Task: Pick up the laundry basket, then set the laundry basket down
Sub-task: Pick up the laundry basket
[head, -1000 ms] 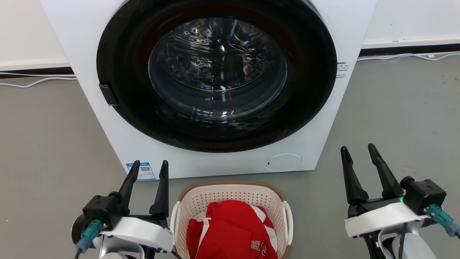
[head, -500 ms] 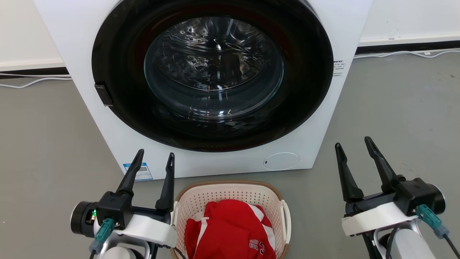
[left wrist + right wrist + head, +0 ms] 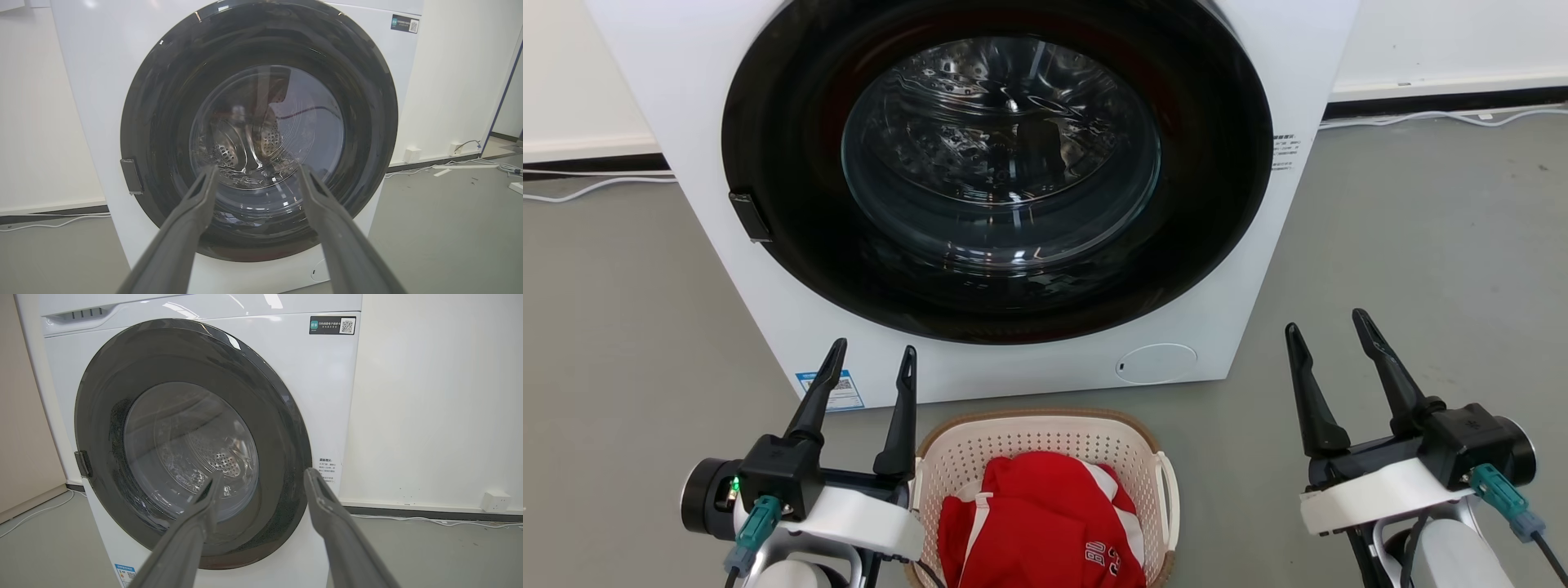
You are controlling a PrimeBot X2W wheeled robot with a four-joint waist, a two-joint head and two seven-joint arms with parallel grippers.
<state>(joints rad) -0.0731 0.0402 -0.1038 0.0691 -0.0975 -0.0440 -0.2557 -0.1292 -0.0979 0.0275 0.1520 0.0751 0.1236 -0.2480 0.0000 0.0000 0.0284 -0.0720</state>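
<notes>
Laundry basket (image 3: 1029, 441): on floor (image 3: 629, 327), just before washer (image 3: 768, 327) base; red garment (image 3: 1029, 531) inside; not yet lifted.
Left gripper (image 3: 874, 347): released, empty, just beside basket's left side.
Right gripper (image 3: 1325, 320): released, empty, well apart from it.
Risk: uneven two-sided grasp, tilted lift, garment spilling.

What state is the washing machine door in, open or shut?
Shut. The door lies flush against the white front of the washer in all three views.
</notes>
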